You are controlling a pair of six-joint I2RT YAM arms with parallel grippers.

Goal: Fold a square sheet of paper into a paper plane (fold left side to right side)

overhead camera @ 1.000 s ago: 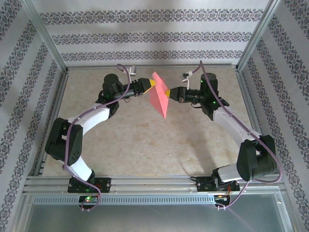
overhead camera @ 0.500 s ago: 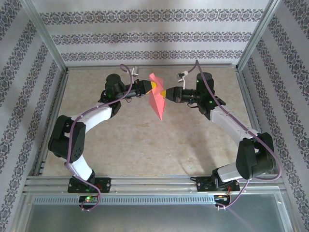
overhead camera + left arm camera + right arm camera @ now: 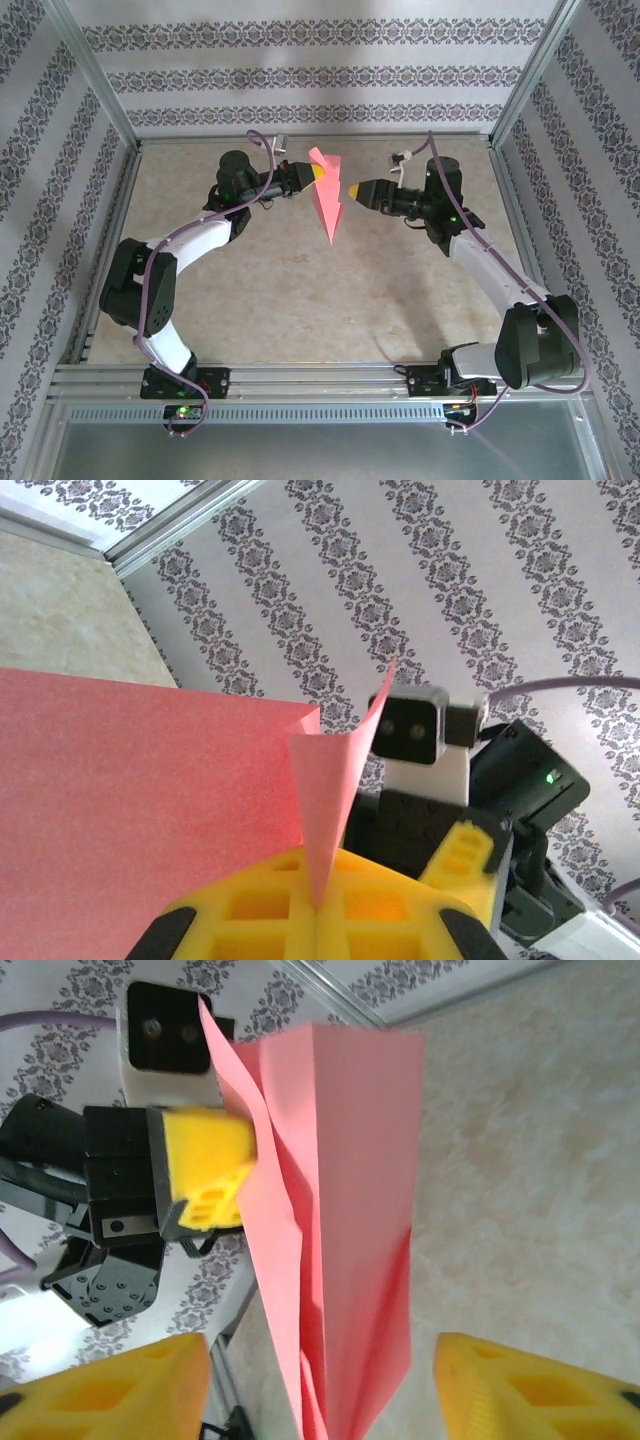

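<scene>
The salmon-pink sheet of paper, folded into a slim pointed shape, hangs in the air over the far middle of the table with its tip down. My left gripper is shut on its upper edge; in the left wrist view the yellow pads pinch the paper at the seam. My right gripper stands open just right of the paper, not touching it. In the right wrist view its yellow fingers sit wide on either side of the hanging paper, with the left gripper behind it.
The beige tabletop lies below the paper. Aluminium frame posts and patterned walls close in the back and sides. Both arms reach inward from their bases at the near rail.
The left gripper has shut on the paper's top edge. The right gripper has let go, opened and drawn back to the right. The paper now hangs from the left gripper alone.
</scene>
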